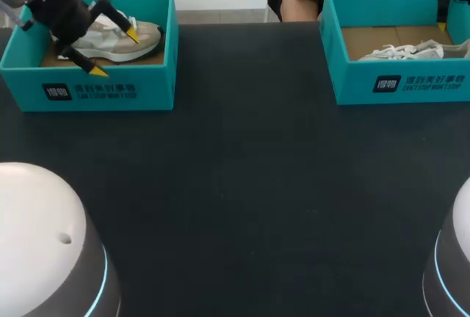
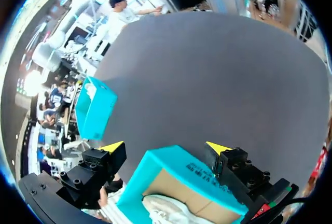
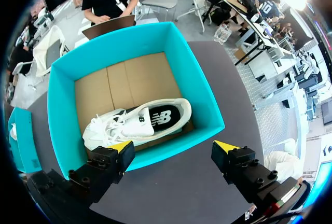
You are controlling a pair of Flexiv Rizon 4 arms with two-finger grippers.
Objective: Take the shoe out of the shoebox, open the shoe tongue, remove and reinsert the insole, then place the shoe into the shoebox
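On the table (image 1: 242, 177) — two shoeboxes (image 1: 103, 91) (image 1: 400, 82), one shoe (image 1: 139, 38) (image 1: 400, 53) each.

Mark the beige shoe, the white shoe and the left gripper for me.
beige shoe (image 1: 125, 48): head view, on its lower side at mid-length.
white shoe (image 3: 137, 125): right wrist view, on the white upper at mid-shoe.
left gripper (image 1: 116, 53): head view, midway between its yellow tips.

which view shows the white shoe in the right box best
The right wrist view: the white shoe lies whole in its box, seen from above. The head view catches only its top over the wall; the left wrist view shows that box small and far off, with just a bit of the shoe visible.
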